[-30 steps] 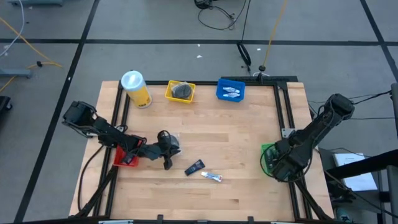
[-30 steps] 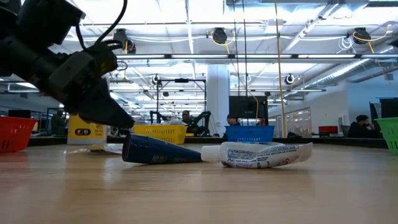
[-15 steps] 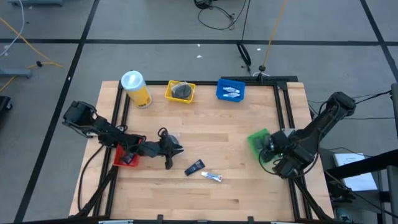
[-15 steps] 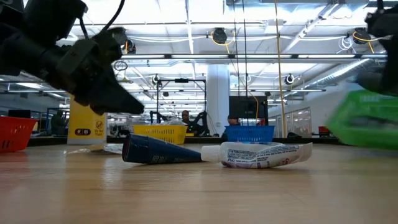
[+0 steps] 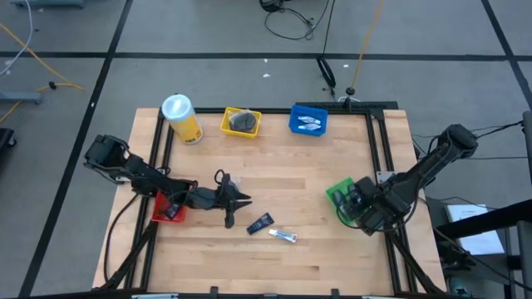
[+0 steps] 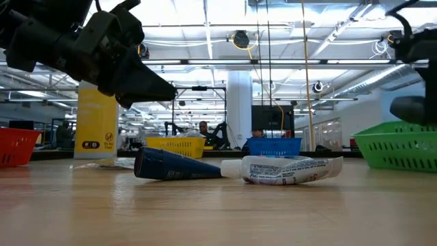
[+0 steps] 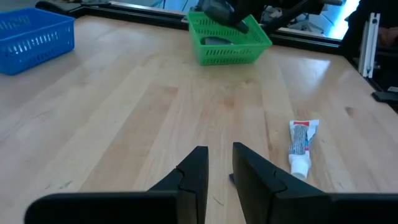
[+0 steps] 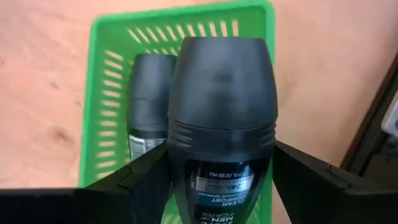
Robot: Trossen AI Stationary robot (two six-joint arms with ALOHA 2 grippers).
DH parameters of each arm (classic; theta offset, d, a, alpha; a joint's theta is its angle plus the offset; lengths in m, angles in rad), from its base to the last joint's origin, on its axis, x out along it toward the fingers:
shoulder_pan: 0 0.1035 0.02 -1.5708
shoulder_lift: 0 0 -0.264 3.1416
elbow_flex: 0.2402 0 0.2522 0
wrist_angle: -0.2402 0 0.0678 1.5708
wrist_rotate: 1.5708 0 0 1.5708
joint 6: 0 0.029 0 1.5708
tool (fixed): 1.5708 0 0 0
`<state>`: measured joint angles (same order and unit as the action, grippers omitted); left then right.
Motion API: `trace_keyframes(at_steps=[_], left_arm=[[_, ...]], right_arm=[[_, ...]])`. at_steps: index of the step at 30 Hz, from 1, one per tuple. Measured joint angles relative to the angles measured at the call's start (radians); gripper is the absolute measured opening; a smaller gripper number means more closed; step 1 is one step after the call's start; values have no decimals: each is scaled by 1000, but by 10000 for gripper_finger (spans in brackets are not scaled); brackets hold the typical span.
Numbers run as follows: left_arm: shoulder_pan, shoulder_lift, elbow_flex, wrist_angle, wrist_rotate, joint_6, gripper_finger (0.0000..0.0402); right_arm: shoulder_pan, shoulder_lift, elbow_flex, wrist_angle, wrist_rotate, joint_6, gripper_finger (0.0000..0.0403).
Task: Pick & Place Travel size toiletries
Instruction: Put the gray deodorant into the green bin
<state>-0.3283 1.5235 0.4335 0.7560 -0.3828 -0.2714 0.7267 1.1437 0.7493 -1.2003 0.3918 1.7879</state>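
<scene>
The right gripper point(image 8: 221, 171) is hovering directly over the green bin point(image 5: 341, 193) at the right side of the bench point(image 5: 274, 170), and its jaws are clamping a dark roll-on bottle point(image 8: 222, 124) between them, cap pointing down toward the bin. A second dark bottle point(image 8: 146, 106) is already lying inside that green bin, just beside the held one in the right wrist view.

Over on the left, the left gripper point(image 5: 241, 199) is reaching in above the bench near the middle, raised clear of the wood in the low view. Its jaws are standing narrow, a slim gap between the fingers, gripping nothing. Just ahead of it, two items are lying on the bench: a dark blue tube point(image 5: 261, 223) and, touching its end in the low view, a white tube point(image 5: 283, 236) with blue print.

A red bin point(image 5: 167, 212) is sitting under the left arm at the bench's left edge. Along the far edge, a yellow canister point(image 5: 183, 119) with a white lid is standing upright, a yellow bin point(image 5: 241, 123) is holding grey discs, and a blue bin point(image 5: 307, 121) is holding small white-blue tubes.
</scene>
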Motion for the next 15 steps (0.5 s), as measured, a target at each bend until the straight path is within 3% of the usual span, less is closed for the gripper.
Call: trace_keyframes(at_steps=[10, 15], left_arm=[[0, 0, 0, -61, 12, -22, 72], [1, 0, 0, -61, 17, -15, 72]], right_arm=[[-1, 0, -114, 199, -143, -111, 250], [-1, -11, -164, 295, -194, -135, 276]])
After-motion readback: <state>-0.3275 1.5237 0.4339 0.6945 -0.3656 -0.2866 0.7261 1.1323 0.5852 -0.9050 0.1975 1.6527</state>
